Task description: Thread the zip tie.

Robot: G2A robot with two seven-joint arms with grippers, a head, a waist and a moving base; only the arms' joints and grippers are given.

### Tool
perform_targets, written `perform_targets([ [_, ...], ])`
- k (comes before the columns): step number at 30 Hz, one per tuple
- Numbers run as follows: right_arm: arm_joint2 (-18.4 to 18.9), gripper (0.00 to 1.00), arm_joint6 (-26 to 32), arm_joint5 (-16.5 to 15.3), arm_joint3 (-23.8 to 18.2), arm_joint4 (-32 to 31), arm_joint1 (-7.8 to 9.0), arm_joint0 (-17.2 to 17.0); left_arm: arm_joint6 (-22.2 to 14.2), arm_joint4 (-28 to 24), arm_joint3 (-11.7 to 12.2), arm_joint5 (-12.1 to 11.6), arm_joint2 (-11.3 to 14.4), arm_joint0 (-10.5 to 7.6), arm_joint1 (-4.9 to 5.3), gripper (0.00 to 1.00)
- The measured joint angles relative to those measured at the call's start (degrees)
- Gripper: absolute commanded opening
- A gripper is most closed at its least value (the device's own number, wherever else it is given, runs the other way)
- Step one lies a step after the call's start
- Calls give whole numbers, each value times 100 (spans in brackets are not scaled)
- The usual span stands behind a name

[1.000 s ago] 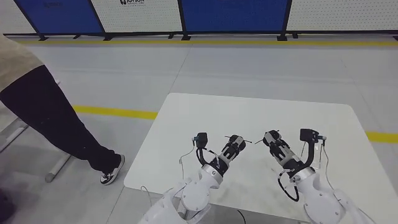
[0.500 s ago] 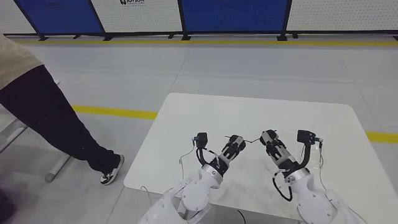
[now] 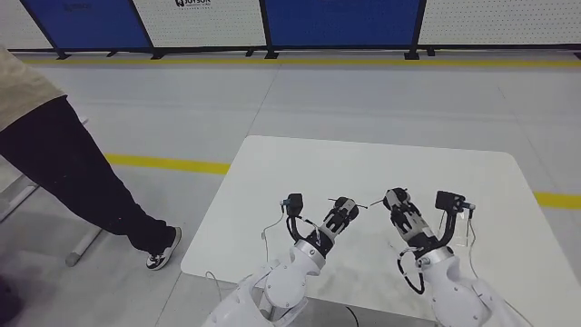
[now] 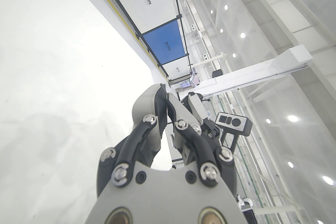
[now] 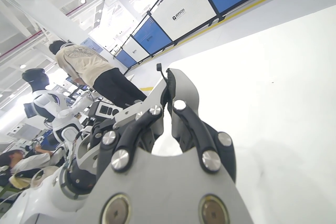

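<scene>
Left claw (image 4: 166, 95) and right claw (image 5: 168, 79) each pinch their own zip tie, a small gap between the ties' ends, one head by the right.

Both arms reach in from the near edge of the tabletop (image 3: 300, 159) and converge over its near middle. The left hand (image 3: 347, 206) and right hand (image 3: 393, 200) point at each other tip to tip, near but apart, wrists angled inward. Each hand's fingers (image 5: 183, 86) are pressed together, each pair pinching its own zip tie (image 5: 159, 67)
</scene>
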Motion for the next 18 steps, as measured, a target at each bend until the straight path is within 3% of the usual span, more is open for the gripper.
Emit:
perform_targets([
  [18,27,0,60,-74,73,-140,-152,-51,0,0,0,0,0,0,0,0],
])
